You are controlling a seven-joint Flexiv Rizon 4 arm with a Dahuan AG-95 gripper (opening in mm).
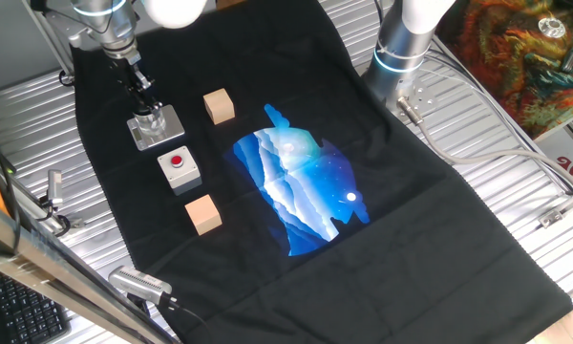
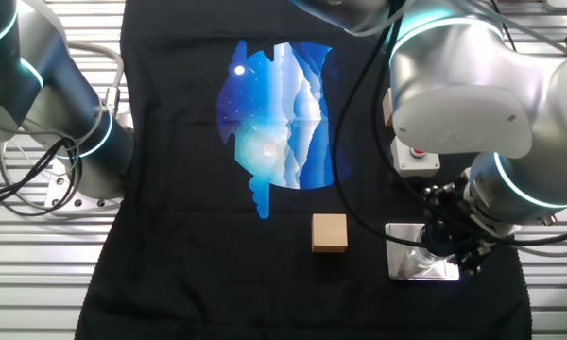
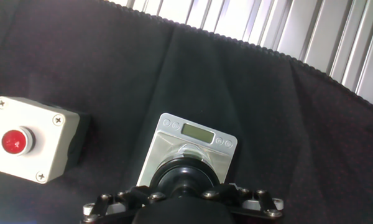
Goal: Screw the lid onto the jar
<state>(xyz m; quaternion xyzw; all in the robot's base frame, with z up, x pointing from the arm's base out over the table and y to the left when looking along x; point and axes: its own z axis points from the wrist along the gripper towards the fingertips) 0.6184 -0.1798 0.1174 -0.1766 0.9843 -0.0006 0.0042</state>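
Claw (image 3: pixel 185 198) fills the bottom of the hand view, clenched on the lid (image 3: pixel 185 177), fingers (image 3: pixel 149 198) either side of the black cap. Lid sits directly over the jar (image 3: pixel 189 151), whose pale rim just shows beyond it; can't tell if the threads are engaged. Jar stands upright on a grey square digital scale (image 3: pixel 198 134), scale flat on the black cloth (image 3: pixel 255 112)

In one fixed view the claw (image 1: pixel 143 98) comes down near-vertical onto the jar (image 1: pixel 152 121), at the far left part of the cloth. Grey box with red button (image 1: pixel 179 168) is just beside the scale, not touching it. One wooden cube (image 1: pixel 219 106) lies near on the side toward the blue print (image 1: pixel 299 182), the second cube (image 1: pixel 202 213) past the button box, further from the jar

In the other fixed view the arm hides most of the jar; scale (image 2: pixel 408 267) and a cube (image 2: pixel 329 233) show with a clear gap between

Cloth edge runs close behind the scale in the hand view, ribbed metal table (image 3: pixel 311 31) beyond. Open cloth on the scale's side away from the button box
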